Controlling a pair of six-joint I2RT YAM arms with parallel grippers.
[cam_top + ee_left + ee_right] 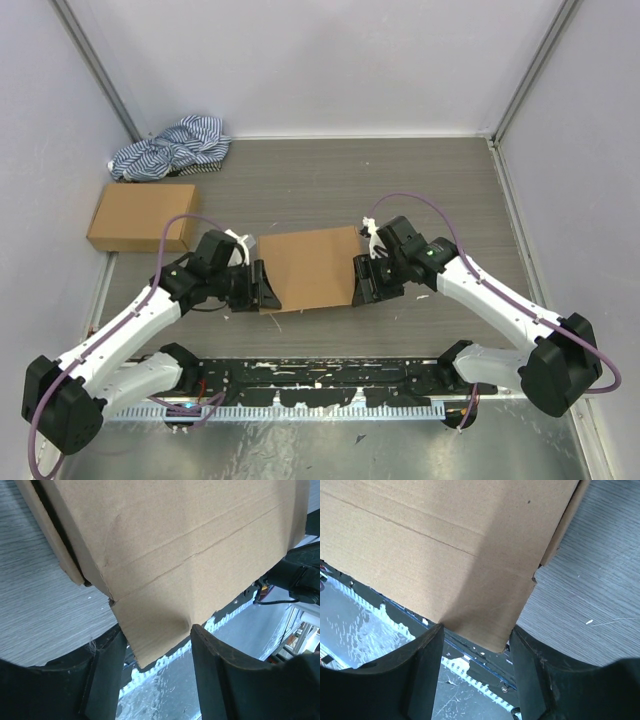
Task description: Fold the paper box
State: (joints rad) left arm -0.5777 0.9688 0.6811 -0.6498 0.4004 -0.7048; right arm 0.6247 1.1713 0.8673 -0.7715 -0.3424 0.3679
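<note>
The paper box lies folded flat-topped in the middle of the table, brown lid up. My left gripper is at its left end and my right gripper at its right end, both near the front edge. In the left wrist view the box's lower flap corner hangs between the tips of the left gripper, whose jaws stand wide apart. The right wrist view is alike: a flap corner of the box sits between the spread fingers of the right gripper, brushing both tips.
A ready-made brown cardboard box stands at the left, with a blue-white striped cloth behind it. The arms' black mounting rail runs along the near edge. Walls close in the table on three sides.
</note>
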